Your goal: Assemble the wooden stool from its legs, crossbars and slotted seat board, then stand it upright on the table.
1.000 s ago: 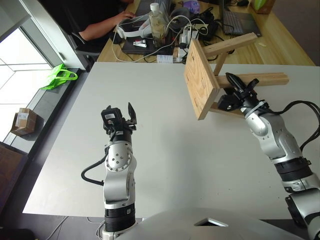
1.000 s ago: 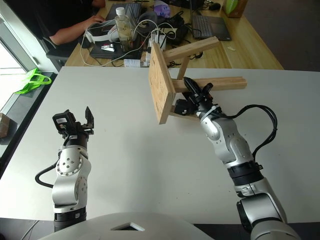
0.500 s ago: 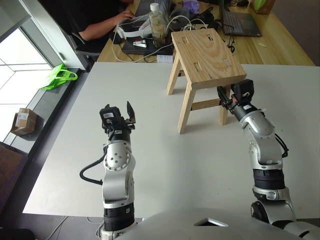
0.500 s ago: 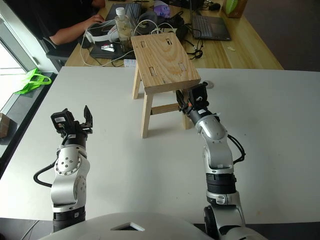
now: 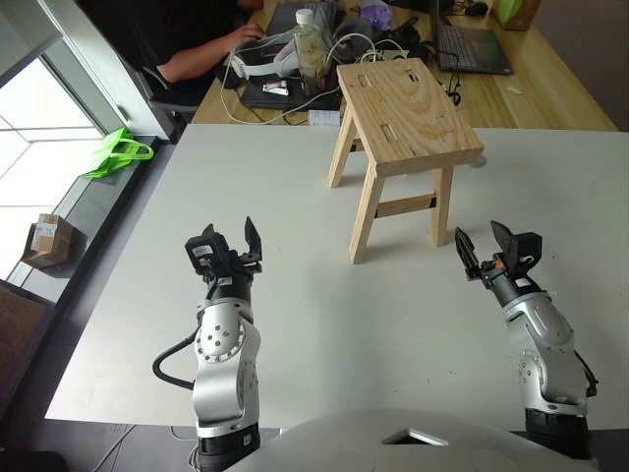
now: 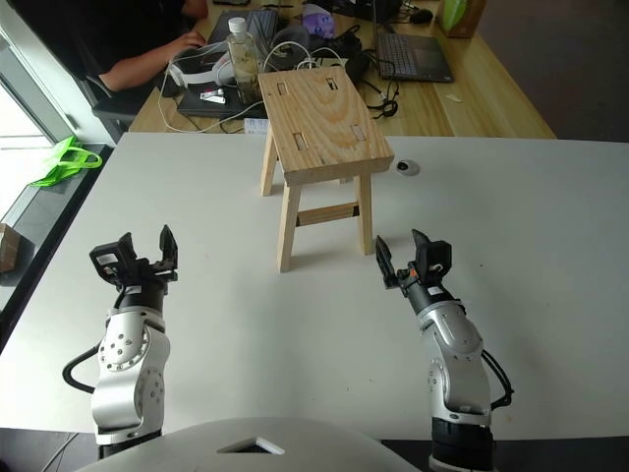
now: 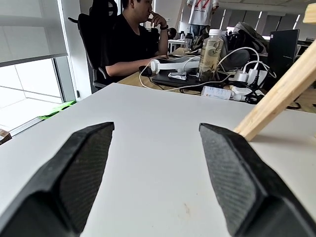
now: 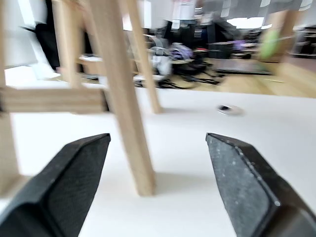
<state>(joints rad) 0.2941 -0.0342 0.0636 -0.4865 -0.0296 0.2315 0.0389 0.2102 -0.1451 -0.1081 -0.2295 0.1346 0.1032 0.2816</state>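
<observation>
The wooden stool (image 5: 403,118) stands upright on its legs on the white table (image 5: 324,324), its slotted seat board on top and a crossbar (image 5: 405,206) between the front legs. My right gripper (image 5: 487,250) is open and holds nothing, a short way in front of the stool's near right leg (image 8: 126,98). My left gripper (image 5: 228,246) is open and bare, well to the left of the stool, with one stool leg (image 7: 279,94) far off in its wrist view.
A wooden desk (image 5: 550,79) behind the table carries a bottle (image 5: 311,44), cables, a laptop and a headset. A small round object (image 6: 407,168) lies on the table right of the stool. The table's left edge runs close to my left arm.
The stool went from tipped on its side in my right gripper to standing upright. My right gripper let go and drew back toward me. My left gripper drifted slightly nearer.
</observation>
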